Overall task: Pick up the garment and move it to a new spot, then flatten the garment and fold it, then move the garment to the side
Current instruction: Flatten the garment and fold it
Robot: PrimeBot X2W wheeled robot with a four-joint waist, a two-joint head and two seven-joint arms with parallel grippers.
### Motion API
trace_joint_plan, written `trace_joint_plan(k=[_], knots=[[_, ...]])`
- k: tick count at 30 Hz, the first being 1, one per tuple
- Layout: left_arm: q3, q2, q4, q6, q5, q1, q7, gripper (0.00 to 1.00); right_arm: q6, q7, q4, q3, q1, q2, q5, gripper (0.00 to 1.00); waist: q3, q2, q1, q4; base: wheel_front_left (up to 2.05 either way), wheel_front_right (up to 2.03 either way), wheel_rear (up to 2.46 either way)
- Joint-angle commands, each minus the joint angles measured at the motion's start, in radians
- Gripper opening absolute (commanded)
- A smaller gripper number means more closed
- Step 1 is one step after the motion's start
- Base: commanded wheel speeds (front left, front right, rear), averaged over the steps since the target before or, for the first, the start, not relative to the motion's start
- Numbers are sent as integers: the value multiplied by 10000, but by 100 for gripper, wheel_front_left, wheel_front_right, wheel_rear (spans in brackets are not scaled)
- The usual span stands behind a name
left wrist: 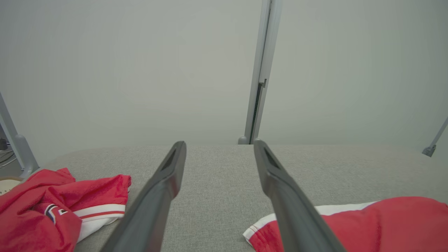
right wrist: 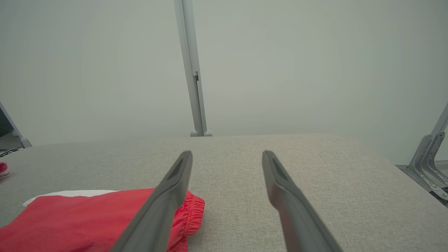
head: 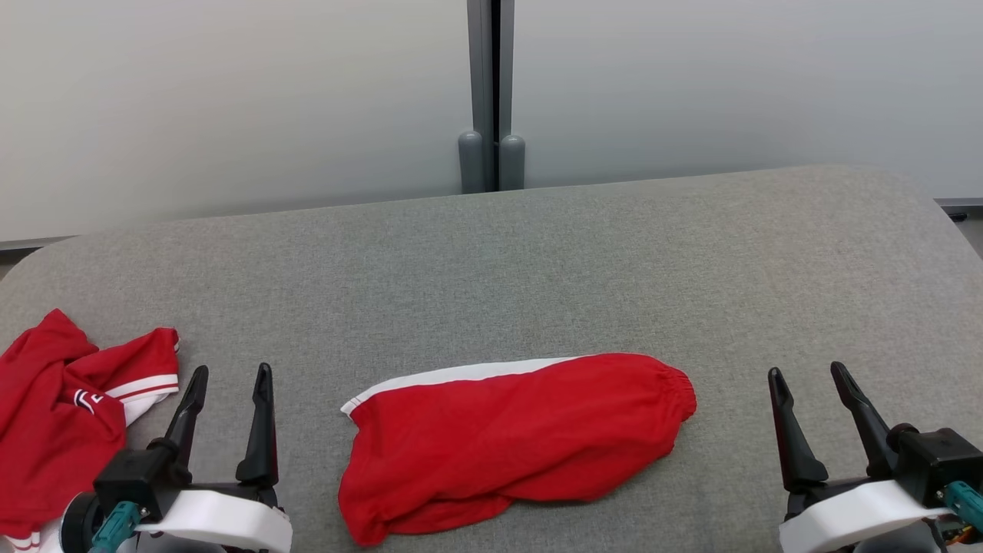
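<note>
A red garment (head: 507, 438), a pair of shorts with a white side stripe and an elastic waistband, lies flat and doubled over at the front middle of the grey padded table (head: 537, 269). My left gripper (head: 233, 370) stands open just left of it, holding nothing. In the left wrist view the shorts' striped corner (left wrist: 385, 224) lies beside the right finger of the left gripper (left wrist: 219, 142). My right gripper (head: 805, 370) stands open and empty to the right of the waistband. In the right wrist view the shorts (right wrist: 87, 217) lie left of the right gripper (right wrist: 227, 153).
A crumpled red jersey (head: 61, 415) with white and red trim lies at the table's left edge, just left of my left gripper, also seen as the jersey (left wrist: 42, 206). Pale wall panels with a grey post (head: 491, 92) stand behind the table. A metal bracket (right wrist: 430, 164) is off its right end.
</note>
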Motion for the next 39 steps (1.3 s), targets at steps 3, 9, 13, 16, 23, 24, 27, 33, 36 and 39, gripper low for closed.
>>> trace_joint_plan(k=[3, 9, 13, 16, 23, 24, 27, 33, 36, 39], knots=[[171, -27, 21, 45, 82, 164, -45, 100, -3, 44, -78, -34, 135, -73, 29, 100, -17, 0, 0, 7, 0, 0, 0], [306, -121, 37, -81, 207, 226, -46, 100, -3, 65, -144, -31, 144, -34, 28, 100, 18, 0, 0, 56, 0, 0, 0], [364, -176, 39, -174, 236, 183, -47, 100, -3, 104, -86, -100, 99, -37, 99, 100, 105, 0, 0, 94, 0, 0, 0], [350, -223, 17, -231, 256, 18, -47, 100, -3, 203, 34, -153, -6, -53, 335, 100, 272, 0, 0, 218, 0, 0, 0], [175, -457, -111, -332, 418, -513, -47, 100, -2, 895, 948, 221, -626, -469, 1232, 100, 986, 0, 0, 803, 0, 0, 0], [144, -483, -122, -361, 463, -605, -47, 100, -3, 1073, 1180, 311, -774, -556, 1352, 100, 1094, 0, 0, 889, 0, 0, 0], [75, -633, -123, -408, 520, -876, -48, 100, -3, 1614, 1905, 684, -1208, -801, 1852, 100, 1397, 0, 0, 1128, 0, 0, 0], [91, -824, 4, -542, 643, -1196, -48, 100, -2, 2379, 2627, 1424, -1762, -1230, 2844, 100, 1692, 0, 0, 1383, 0, 0, 0], [108, -887, 41, -580, 677, -1225, -48, 100, -3, 2400, 2542, 1567, -1867, -1469, 3135, 0, 1733, 0, 0, 1421, 0, 0, 0], [156, -959, 105, -629, 748, -1220, -48, 100, -2, 2381, 2291, 1827, -1970, -1718, 3520, 0, 1754, 0, 0, 1452, 0, 0, 0]])
